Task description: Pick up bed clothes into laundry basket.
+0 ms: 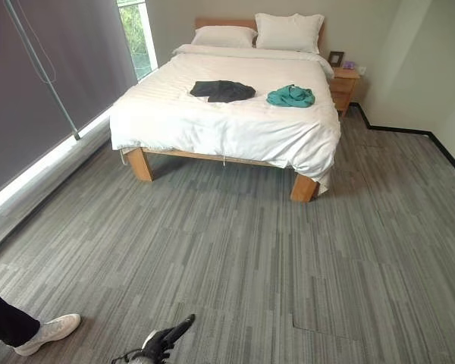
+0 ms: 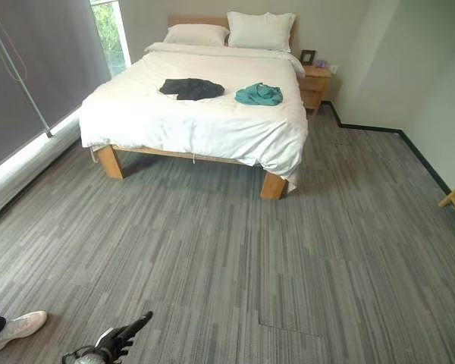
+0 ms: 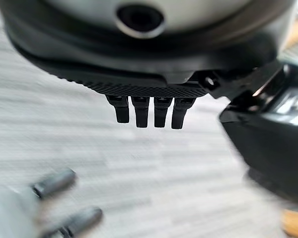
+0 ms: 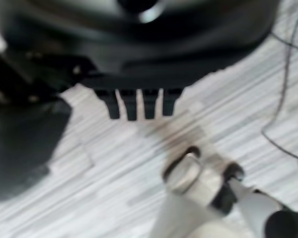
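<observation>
Dark garment (image 1: 222, 91) & teal garment (image 1: 291, 95) on bed (image 1: 212, 121), person's shoe (image 1: 51, 332) nearby.

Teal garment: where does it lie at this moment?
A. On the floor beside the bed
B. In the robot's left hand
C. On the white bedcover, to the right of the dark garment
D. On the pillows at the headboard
C. The teal garment lies crumpled on the white bedcover, to the right of the dark garment and apart from it; the left hand is low over the floor, holding nothing.
</observation>
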### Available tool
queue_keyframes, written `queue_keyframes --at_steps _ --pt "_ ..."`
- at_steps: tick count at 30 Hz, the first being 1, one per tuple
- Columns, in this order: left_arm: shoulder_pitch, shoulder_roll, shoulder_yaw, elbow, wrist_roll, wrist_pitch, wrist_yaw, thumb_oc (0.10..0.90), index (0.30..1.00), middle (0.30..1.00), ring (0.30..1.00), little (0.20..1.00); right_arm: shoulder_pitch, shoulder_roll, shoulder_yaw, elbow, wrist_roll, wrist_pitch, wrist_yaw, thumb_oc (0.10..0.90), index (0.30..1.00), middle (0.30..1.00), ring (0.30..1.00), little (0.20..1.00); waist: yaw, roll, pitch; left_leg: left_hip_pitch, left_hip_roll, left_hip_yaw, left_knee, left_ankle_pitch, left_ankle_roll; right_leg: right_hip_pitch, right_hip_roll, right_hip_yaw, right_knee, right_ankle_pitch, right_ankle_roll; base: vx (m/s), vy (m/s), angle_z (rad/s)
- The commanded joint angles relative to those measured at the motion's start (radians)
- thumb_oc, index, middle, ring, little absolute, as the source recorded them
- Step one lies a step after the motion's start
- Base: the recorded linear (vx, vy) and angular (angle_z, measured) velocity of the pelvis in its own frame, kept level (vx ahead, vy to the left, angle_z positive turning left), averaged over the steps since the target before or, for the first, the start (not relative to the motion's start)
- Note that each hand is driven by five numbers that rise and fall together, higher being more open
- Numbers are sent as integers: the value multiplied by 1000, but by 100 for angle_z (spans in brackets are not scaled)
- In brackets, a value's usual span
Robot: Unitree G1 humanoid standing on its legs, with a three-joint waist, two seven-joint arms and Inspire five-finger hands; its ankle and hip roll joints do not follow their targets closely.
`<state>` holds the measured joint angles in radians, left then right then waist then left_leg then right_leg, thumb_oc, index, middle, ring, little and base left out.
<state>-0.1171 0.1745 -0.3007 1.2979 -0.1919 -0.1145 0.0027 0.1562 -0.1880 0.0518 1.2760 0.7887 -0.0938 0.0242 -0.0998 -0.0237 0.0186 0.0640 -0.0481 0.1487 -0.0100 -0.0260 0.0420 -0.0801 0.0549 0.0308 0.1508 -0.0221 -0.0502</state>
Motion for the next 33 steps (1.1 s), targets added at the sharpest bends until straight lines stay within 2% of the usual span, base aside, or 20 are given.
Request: queue_keyframes --at_steps 1,9,11,13,14,15,16,17,18,19,20,21,23,25,26,27,33 --pt "-3 10 48 37 19 -13 -10 800 900 900 900 900 -86 -22 8 -16 -27 -63 32 800 900 900 900 900 19 -14 14 45 65 -11 -77 -2 -84 103 -83 88 -153 54 163 0 0 0" --pt "2 18 60 34 0 -19 -22 800 900 900 900 900 -90 -40 13 63 -108 -39 41 800 900 900 900 900 37 -10 7 52 58 -42 -77 -4 -79 125 -94 63 -159 48 160 39 15 18" --pt "-32 59 85 -4 -43 -30 -9 800 900 900 900 900 -99 -86 -17 20 -101 -52 41 800 900 900 900 900 33 -9 4 54 56 -39 -77 -6 -81 126 -98 63 -154 47 162 33 24 1" --pt "-76 100 99 -78 -103 -46 3 800 900 900 900 900 -111 -138 -41 -54 -105 -67 35 800 900 900 900 900 28 -8 3 55 55 -38 -77 -7 -84 124 -100 66 -152 49 166 7 18 0" --pt "-107 134 103 -194 -162 -59 13 800 900 900 900 900 -109 -185 -54 -212 -117 -85 21 800 900 900 900 900 21 -5 5 55 56 -33 -77 -6 -84 119 -100 69 -148 52 169 0 0 0" --pt "-105 134 103 -196 -162 -57 14 800 900 900 900 900 -106 -185 -54 -215 -118 -84 19 800 900 900 900 900 21 -5 6 56 56 -33 -77 -7 -84 120 -100 69 -148 51 169 3 37 -2" --pt "-99 160 106 -384 -203 -70 26 800 900 900 900 900 -80 -217 -71 -433 -126 -100 10 800 900 900 900 900 17 -3 10 55 56 -31 -77 -4 -84 116 -100 73 -145 54 172 0 0 0" --pt "-96 161 105 -388 -202 -68 27 800 900 900 900 900 -76 -216 -72 -438 -127 -98 7 800 900 900 900 900 18 -3 9 56 56 -31 -77 -4 -84 117 -100 72 -145 54 172 1 39 -3" --pt "-87 190 113 -564 -206 -88 44 800 900 900 900 900 -41 -233 -103 -670 -122 -125 6 800 900 900 900 900 12 0 12 56 55 -27 -77 -4 -83 115 -100 76 -145 58 176 0 0 0" --pt "-85 190 112 -566 -206 -86 45 800 900 900 900 900 -39 -232 -104 -673 -123 -123 5 800 900 900 900 900 13 0 12 57 55 -27 -77 -5 -83 115 -100 76 -145 58 176 19 40 -4" --pt "-77 186 116 -654 -235 -96 55 800 900 900 900 900 -14 -226 -120 -809 -122 -149 7 800 900 900 900 900 10 1 13 58 55 -24 -77 -6 -81 117 -103 77 -148 60 178 0 0 0" --pt "-71 183 118 -704 -245 -102 54 800 900 900 900 900 -4 -220 -130 -867 -135 -160 7 800 900 900 900 900 9 2 15 59 54 -24 -77 -7 -80 119 -104 79 -150 60 179 22 24 -6" --pt "-62 179 118 -758 -252 -107 49 800 900 900 900 900 6 -216 -133 -920 -164 -169 6 800 900 900 900 900 7 2 15 60 54 -23 -77 -9 -78 121 -105 81 -152 60 179 29 20 -6" --pt "-47 163 120 -790 -220 -115 42 800 900 900 900 900 14 -222 -116 -961 -379 -186 -43 800 900 900 900 900 4 4 16 65 54 -16 -77 -12 -76 125 -105 89 -160 61 180 39 26 -8" --pt "-47 163 120 -790 -220 -115 42 800 900 900 900 900 14 -222 -116 -961 -379 -186 -43 800 900 900 900 900 4 4 16 65 54 -16 -77 -12 -76 125 -105 89 -160 61 180 17 12 -4" --pt "-34 154 127 -816 -216 -119 37 800 900 900 900 900 21 -235 -99 -980 -482 -182 -48 800 900 900 900 900 4 3 17 66 54 -14 -77 -14 -75 125 -105 91 -163 61 180 27 2 -3" --pt "37 108 136 -861 -189 -126 73 800 900 900 900 900 89 -168 -81 -1000 -439 -193 -21 800 900 900 900 900 -6 -6 28 68 58 0 -77 -18 -75 122 -103 107 -164 64 181 20 0 -6"
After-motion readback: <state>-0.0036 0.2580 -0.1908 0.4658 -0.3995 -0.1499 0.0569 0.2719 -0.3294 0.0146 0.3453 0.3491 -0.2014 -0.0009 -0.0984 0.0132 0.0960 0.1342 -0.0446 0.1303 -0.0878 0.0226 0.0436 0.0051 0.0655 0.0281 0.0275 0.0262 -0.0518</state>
